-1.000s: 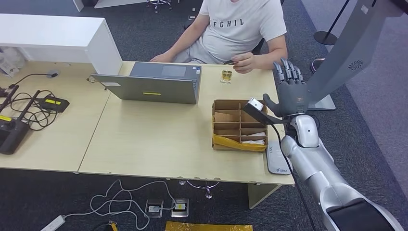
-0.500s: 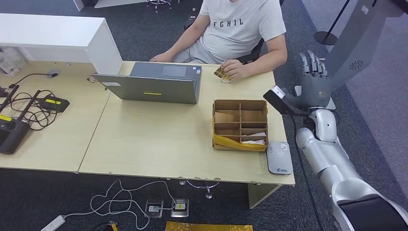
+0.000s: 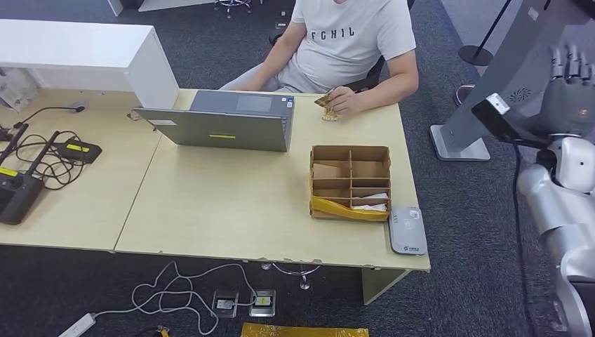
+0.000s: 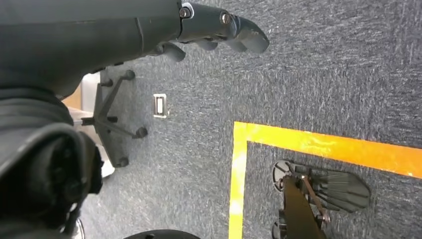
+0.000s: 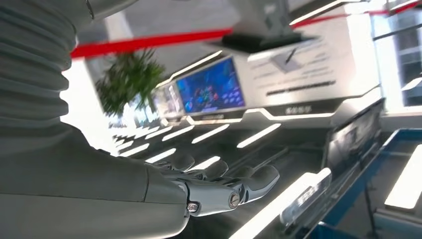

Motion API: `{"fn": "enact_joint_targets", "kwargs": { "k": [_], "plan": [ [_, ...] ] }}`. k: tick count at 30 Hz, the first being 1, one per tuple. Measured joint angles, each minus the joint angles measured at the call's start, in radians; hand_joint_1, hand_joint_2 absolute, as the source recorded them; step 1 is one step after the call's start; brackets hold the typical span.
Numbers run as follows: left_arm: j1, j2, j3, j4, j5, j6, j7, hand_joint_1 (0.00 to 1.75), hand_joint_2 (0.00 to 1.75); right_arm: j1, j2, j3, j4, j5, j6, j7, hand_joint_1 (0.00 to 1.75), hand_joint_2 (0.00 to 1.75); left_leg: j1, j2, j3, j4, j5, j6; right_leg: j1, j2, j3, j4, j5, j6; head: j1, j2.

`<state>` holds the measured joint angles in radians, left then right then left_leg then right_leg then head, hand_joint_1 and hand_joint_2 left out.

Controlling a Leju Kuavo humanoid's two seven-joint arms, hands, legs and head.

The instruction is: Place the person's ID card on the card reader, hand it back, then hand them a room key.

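Observation:
My right hand (image 3: 572, 91) is raised beyond the table's right side, fingers straight and apart, holding nothing; it also shows with an empty palm in the right wrist view (image 5: 219, 186). The person's hand (image 3: 344, 100) rests on the table's far edge, pinching a small golden card (image 3: 323, 101). A second small golden item (image 3: 329, 116) lies just beneath it. The grey card reader (image 3: 408, 229) lies at the table's front right corner with nothing on it. My left hand (image 4: 214, 30) hangs over the floor, fingers loosely extended and empty.
A compartmented cardboard box (image 3: 350, 181) with papers stands beside the reader. A grey laptop (image 3: 224, 121) sits open in front of the person. Cables and black devices (image 3: 35, 165) clutter the left table. A grey display stand (image 3: 491, 91) rises close to my right hand.
My right arm has swung up and to the right, off the table and away from the person. The person's hand has come down with the card to the table's far edge.

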<state>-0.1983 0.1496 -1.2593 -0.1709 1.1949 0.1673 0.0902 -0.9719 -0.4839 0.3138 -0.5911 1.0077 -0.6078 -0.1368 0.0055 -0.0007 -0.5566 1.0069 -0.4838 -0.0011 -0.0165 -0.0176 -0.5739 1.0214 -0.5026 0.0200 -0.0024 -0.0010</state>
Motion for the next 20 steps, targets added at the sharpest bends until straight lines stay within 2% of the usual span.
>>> {"fn": "enact_joint_targets", "kwargs": {
  "k": [6,9,11,14,17,20],
  "plan": [
    [0.012,0.006,0.000,0.000,0.014,-0.002,-0.016,0.00,0.00,-0.067,-0.160,0.000,0.077,0.074,0.127,0.048,0.00,1.75,-0.001,-0.003,-0.001,0.000,-0.001,0.000,-0.001,-0.004,0.000,-0.001,0.000,0.000,0.000,0.000],
    [0.023,0.010,0.000,0.000,0.021,-0.004,-0.031,0.00,0.00,-0.030,-0.233,-0.008,0.130,0.034,0.202,0.119,0.00,1.75,0.000,-0.003,0.000,0.000,-0.001,0.002,0.000,-0.003,0.001,-0.002,0.000,0.000,0.000,0.000],
    [0.025,0.012,0.000,0.000,0.025,-0.005,-0.043,0.00,0.00,0.040,-0.278,-0.029,0.166,-0.039,0.246,0.179,0.00,1.75,0.000,-0.004,0.000,0.000,-0.002,0.002,0.001,-0.005,0.002,-0.003,-0.001,0.001,0.000,0.000],
    [0.030,0.013,0.000,0.000,0.034,-0.004,-0.057,0.00,0.00,0.199,-0.331,-0.099,0.211,-0.215,0.292,0.252,0.00,1.75,0.001,-0.006,-0.001,0.000,-0.003,0.003,0.001,-0.007,0.003,-0.003,-0.002,0.001,0.000,0.000],
    [0.036,0.015,0.000,0.000,0.042,-0.001,-0.062,0.00,0.00,0.373,-0.353,-0.184,0.248,-0.342,0.296,0.280,0.00,1.75,0.001,-0.004,-0.001,-0.001,-0.005,0.003,0.001,-0.005,0.003,-0.003,-0.003,0.001,0.000,0.000],
    [0.039,0.020,0.001,0.000,0.046,0.000,-0.063,0.00,0.00,0.465,-0.356,-0.238,0.272,-0.368,0.292,0.287,0.00,1.75,0.001,0.001,0.000,-0.001,-0.006,0.003,0.001,0.000,0.001,-0.003,-0.003,0.001,-0.001,0.000]
  ]
}}
